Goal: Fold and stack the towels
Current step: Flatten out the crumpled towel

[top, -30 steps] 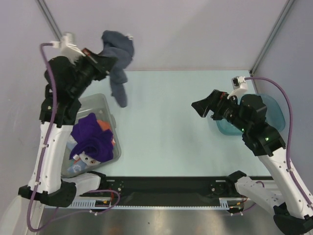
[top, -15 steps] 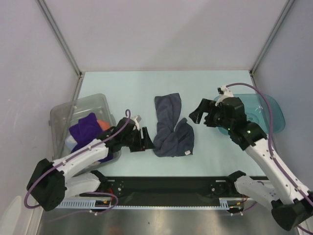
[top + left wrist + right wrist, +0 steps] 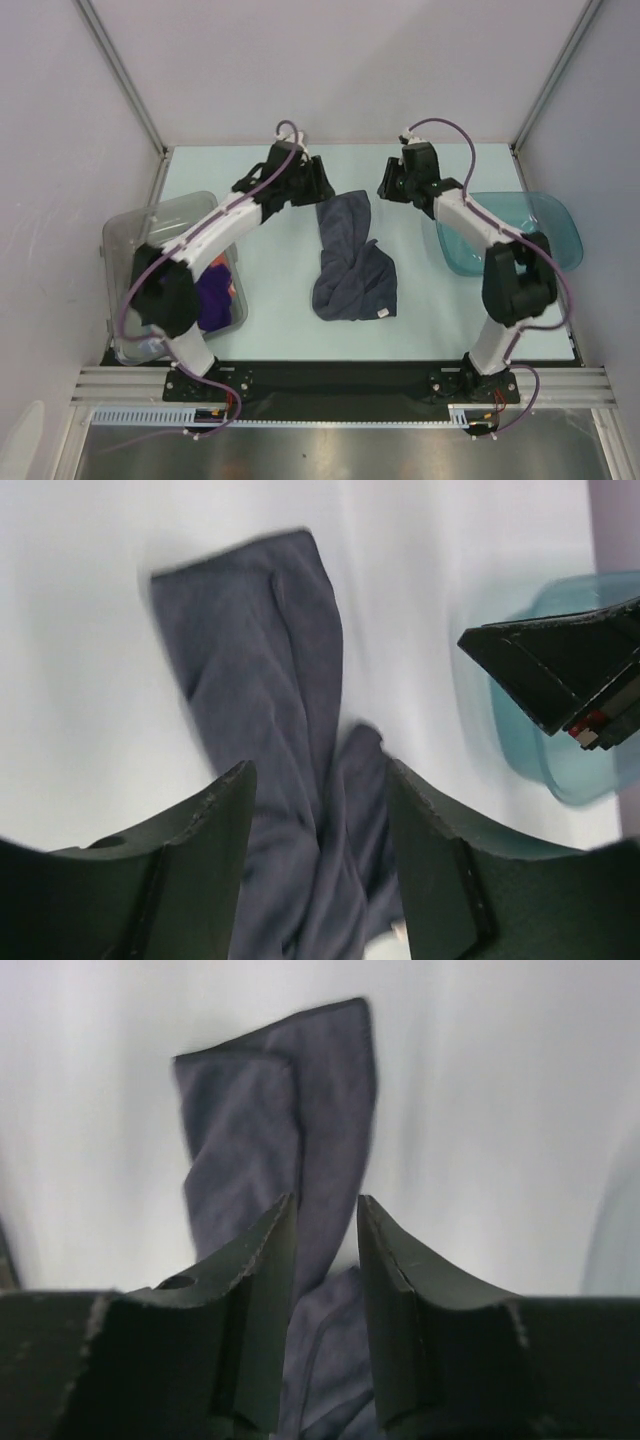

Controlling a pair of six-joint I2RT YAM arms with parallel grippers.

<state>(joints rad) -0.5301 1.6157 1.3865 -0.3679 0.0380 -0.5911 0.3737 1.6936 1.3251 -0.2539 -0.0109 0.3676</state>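
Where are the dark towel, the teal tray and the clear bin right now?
dark towel point(image 3: 352, 285): top external view, on its lower bunched half.
teal tray point(image 3: 555, 235): top external view, on the bare inside near its right end.
clear bin point(image 3: 165, 215): top external view, on its bare far corner.

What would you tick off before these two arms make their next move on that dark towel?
1. Dark towel spread flat on the table: not ok, it is twisted and bunched.
2. Left gripper empty: ok, jaws wide apart.
3. Right gripper empty: ok, jaws narrowly apart with nothing between them.
4. Both grippers near the towel's far end: ok.
5. Either gripper touching the cloth: cannot tell.
6. Purple towel out of the way: ok, it is inside the clear bin.
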